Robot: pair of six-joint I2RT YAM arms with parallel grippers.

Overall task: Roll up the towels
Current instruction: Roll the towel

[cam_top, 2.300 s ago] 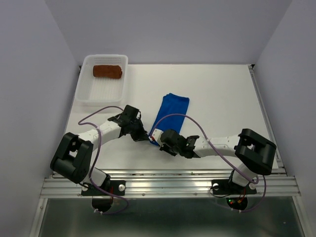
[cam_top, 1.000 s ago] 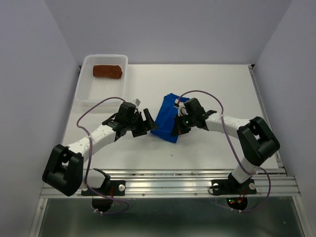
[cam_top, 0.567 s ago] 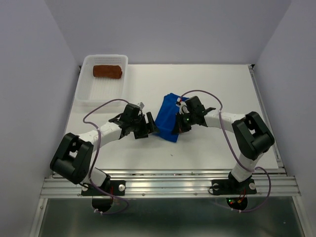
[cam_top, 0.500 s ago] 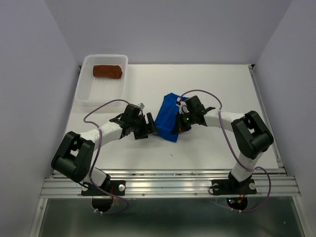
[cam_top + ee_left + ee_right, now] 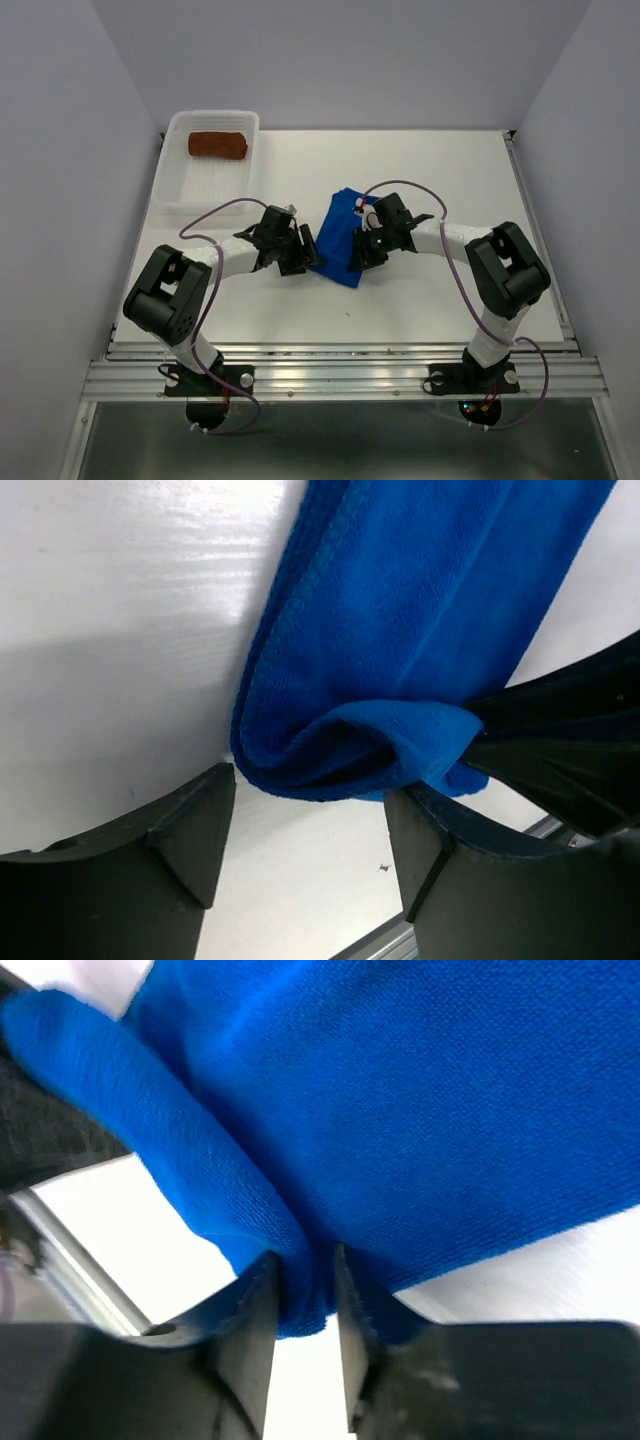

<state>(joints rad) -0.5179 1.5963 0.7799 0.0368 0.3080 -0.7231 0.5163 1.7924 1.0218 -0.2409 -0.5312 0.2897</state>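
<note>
The blue towel [image 5: 338, 232] lies at mid-table with its near end folded over into a loose roll [image 5: 350, 745]. My right gripper [image 5: 360, 252] is at the roll's right side. A fold of the blue towel [image 5: 300, 1280] fills the narrow gap of the right gripper [image 5: 300, 1320], and both fingers touch it. At the roll's left side, my left gripper [image 5: 303, 250] is open, and the roll sits just beyond the fingertips of the left gripper [image 5: 305, 840]. The rust-brown towel [image 5: 218, 145] lies rolled in the white basket [image 5: 175, 190].
The white basket stands at the table's far left corner. Grey walls close in the table on the left, back and right. A metal rail [image 5: 340, 375] runs along the near edge, behind the arm bases.
The towel's near end has been folded over away from the near edge. Over the last second my left gripper has slid right up against the roll and narrowed a little; the right gripper shifted a little and is opening.
</note>
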